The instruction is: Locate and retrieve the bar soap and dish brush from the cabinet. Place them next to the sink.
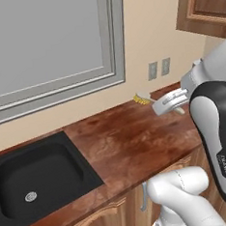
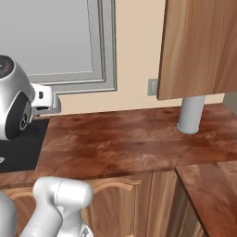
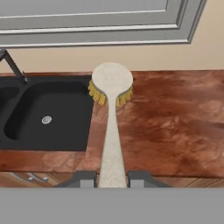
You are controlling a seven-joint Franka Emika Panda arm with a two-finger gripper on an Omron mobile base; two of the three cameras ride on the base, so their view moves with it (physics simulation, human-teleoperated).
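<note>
My gripper is shut on the pale cream handle of the dish brush. The brush's round head, with its yellow bristles pointing down, hangs above the counter just right of the black sink. In the left base view the gripper holds the dish brush over the back of the counter, well to the right of the sink. The brown wood cabinet hangs at the upper right, and its door stands open. The bar soap is out of view.
A brown wooden counter runs from the sink to the right and turns a corner. A grey cylinder stands on it below the cabinet. Behind it are a window, two wall outlets and a slim black faucet.
</note>
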